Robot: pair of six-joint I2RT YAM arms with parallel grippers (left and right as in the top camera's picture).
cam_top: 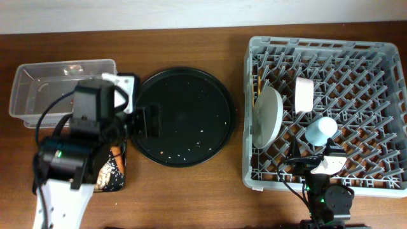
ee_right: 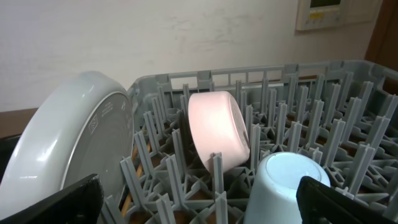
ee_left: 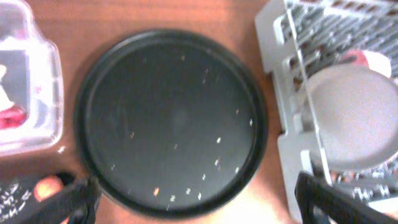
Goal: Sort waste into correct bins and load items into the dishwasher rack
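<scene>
The dishwasher rack [cam_top: 381, 70] holds the grey-white plate [cam_top: 268, 114] on edge, the pink bowl [cam_top: 303, 95], the upturned light-blue cup [cam_top: 321, 130] and the chopsticks [cam_top: 258, 89]. My right gripper [cam_top: 316, 154] is open and empty over the rack's front edge, with the cup [ee_right: 286, 186], bowl [ee_right: 217, 130] and plate [ee_right: 68, 143] just ahead of it. My left gripper [cam_top: 145, 124] is open and empty over the left edge of the round black tray [cam_top: 184, 114]. The clear tub [ee_left: 37, 134] holds white tissue [ee_left: 5, 78] and a red wrapper [ee_left: 12, 117]. The flat black tray [cam_top: 113, 168] holds pale scraps and an orange piece [ee_left: 45, 186].
The round black tray [ee_left: 171, 118] lies between the clear tub [cam_top: 38, 89] and the rack, with only small crumbs on it. My left arm covers part of the flat black tray. The rack [ee_right: 323, 106] fills the right side of the table.
</scene>
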